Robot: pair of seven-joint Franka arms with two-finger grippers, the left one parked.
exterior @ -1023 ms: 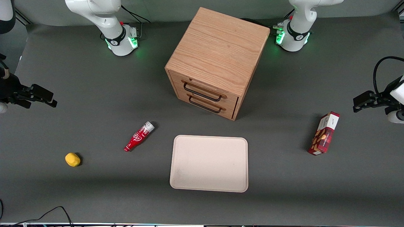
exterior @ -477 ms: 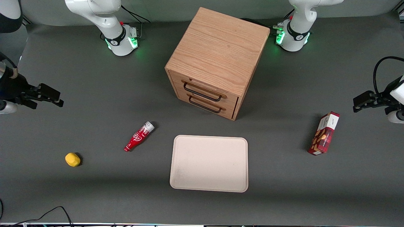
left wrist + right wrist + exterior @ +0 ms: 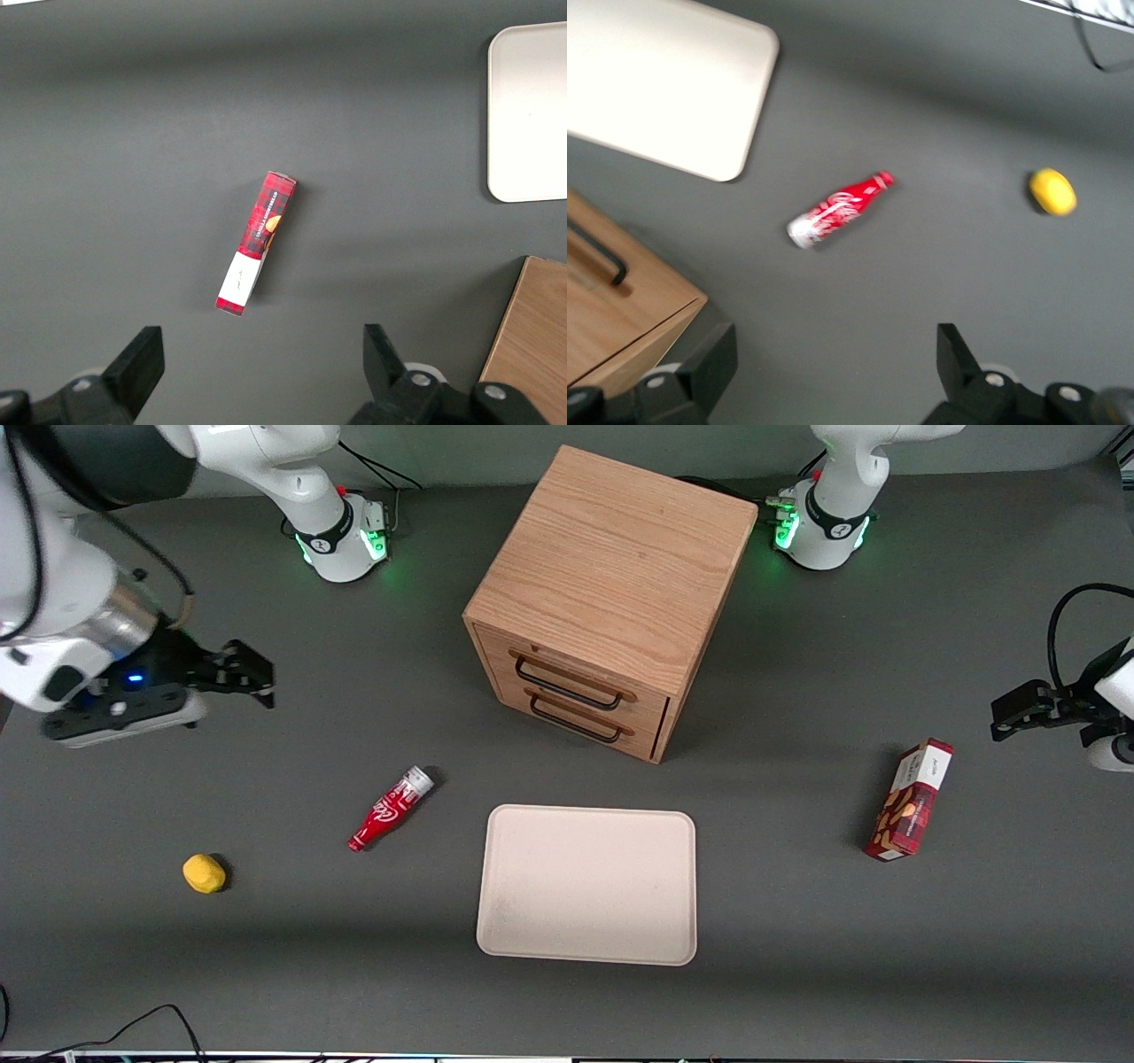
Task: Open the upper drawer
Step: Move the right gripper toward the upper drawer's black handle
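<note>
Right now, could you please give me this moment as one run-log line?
phase: approach | pincer: open, in air, toward working arm's end | upper drawer: shut, handle untouched

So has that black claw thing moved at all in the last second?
Yes. The gripper has travelled inward from the working arm's end of the table toward the oak cabinet, fingers open. It hangs well short of the upper drawer.

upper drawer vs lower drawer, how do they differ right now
The upper drawer sits directly under the cabinet top, while the lower drawer sits beneath it, next to the table. The upper drawer's handle shows nearer to the front camera than the lower drawer's handle. Both are shut, light oak with thin black handles. The gripper hangs open, well short of either.
</note>
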